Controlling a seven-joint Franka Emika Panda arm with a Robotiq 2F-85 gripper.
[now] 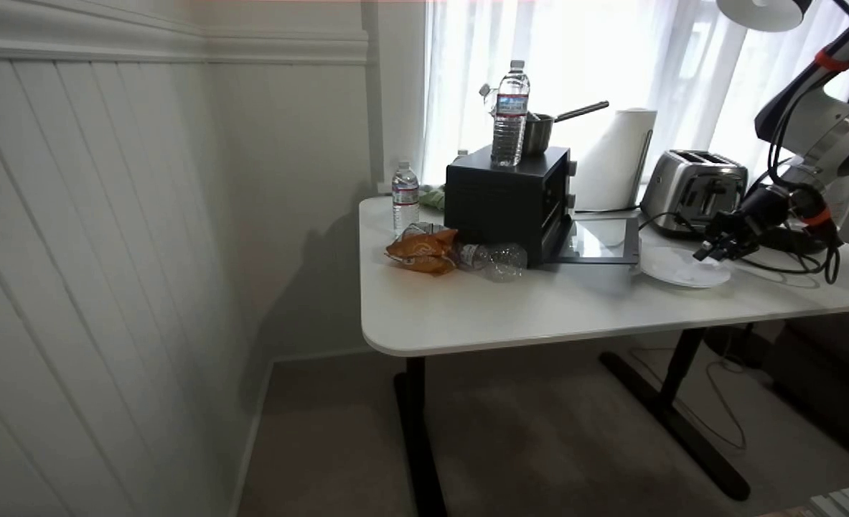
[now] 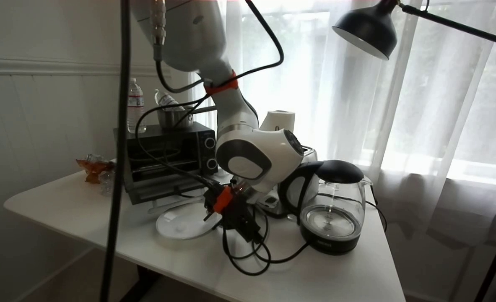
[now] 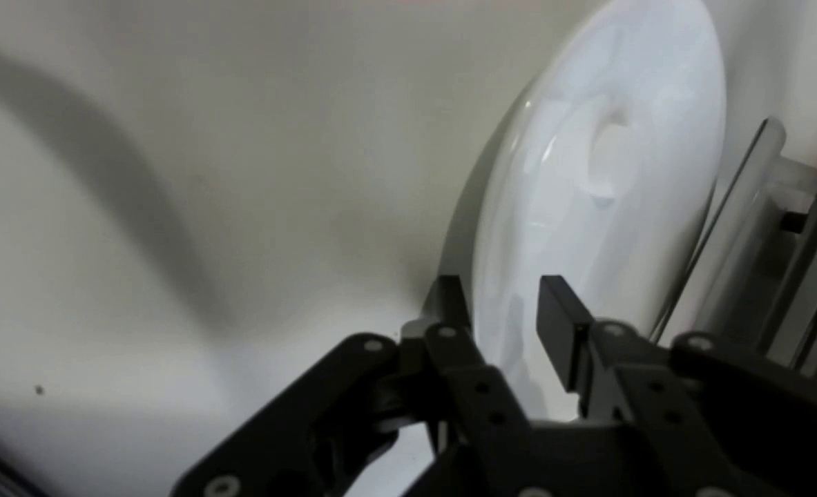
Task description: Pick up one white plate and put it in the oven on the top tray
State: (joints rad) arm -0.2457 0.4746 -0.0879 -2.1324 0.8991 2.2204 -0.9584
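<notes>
The round white plate (image 1: 672,269) lies on the table beside the oven's lowered door, in both exterior views (image 2: 183,222). In the wrist view the plate (image 3: 553,172) fills the upper right, near the door edge. The black oven (image 1: 492,208) stands with its front door open and flat; its rack shows inside in an exterior view (image 2: 209,153). My gripper (image 1: 709,251) is at the plate's rim, pointing down at a slant (image 2: 211,219). In the wrist view the gripper (image 3: 501,297) is open, one finger outside the rim and one over the plate. Contact cannot be told.
A silver toaster (image 1: 697,190) and a glass kettle (image 2: 331,209) stand near the arm. A bottle (image 1: 512,118) and a pot (image 1: 537,135) stand on the oven. An orange bag (image 1: 424,251) and a lying bottle (image 1: 503,262) are beside it. Cables hang from the wrist.
</notes>
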